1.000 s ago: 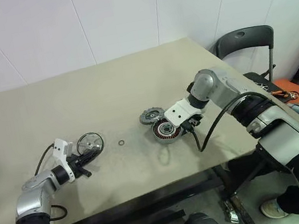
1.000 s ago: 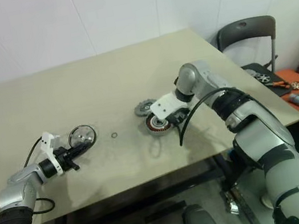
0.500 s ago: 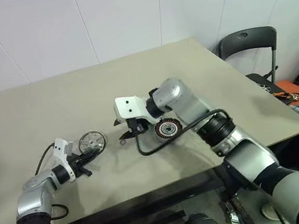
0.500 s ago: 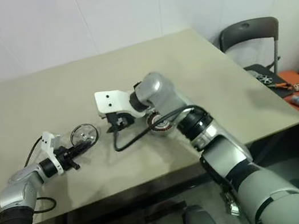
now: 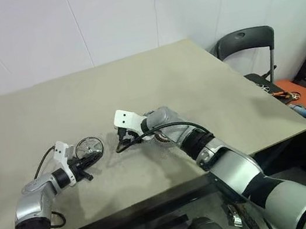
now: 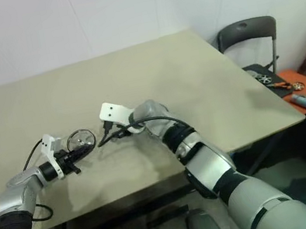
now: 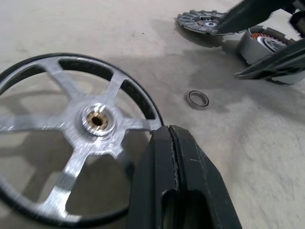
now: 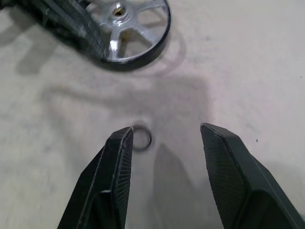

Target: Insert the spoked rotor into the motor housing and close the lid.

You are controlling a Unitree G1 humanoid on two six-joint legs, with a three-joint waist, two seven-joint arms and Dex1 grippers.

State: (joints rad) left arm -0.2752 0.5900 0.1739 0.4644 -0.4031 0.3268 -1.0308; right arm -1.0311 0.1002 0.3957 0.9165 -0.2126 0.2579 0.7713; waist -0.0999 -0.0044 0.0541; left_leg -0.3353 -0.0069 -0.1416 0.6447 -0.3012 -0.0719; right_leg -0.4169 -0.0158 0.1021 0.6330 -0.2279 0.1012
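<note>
L gripper [image 7: 174, 143] is shut empty by the spoked rotor [image 7: 71, 129] rim, on the table at the robot's left. R gripper [image 8: 164, 138] is half open, empty, over a small ring [image 8: 141, 139]. Motor housing [image 7: 267, 45] and lid [image 7: 202, 23] sit together, well apart from the rotor. Step: rotor not in yet. Next, prob. carry it over to the housing.

Table [image 5: 208, 93] far half and right side bare: wide free passage there. Middle crowded: right gripper [image 8: 164, 143] with fingers spread over small ring [image 8: 141, 138], arm and cable lying across approach to motor housing [image 7: 267, 43] and lid [image 7: 202, 22], both just behind it. Left gripper [image 7: 174, 143] shut empty by rim of spoked rotor [image 7: 71, 129], blocking near-left side. Gap between rotor and ring narrow, seemingly one gripper wide. Chair [image 5: 244, 45] stands off table's right corner.
</note>
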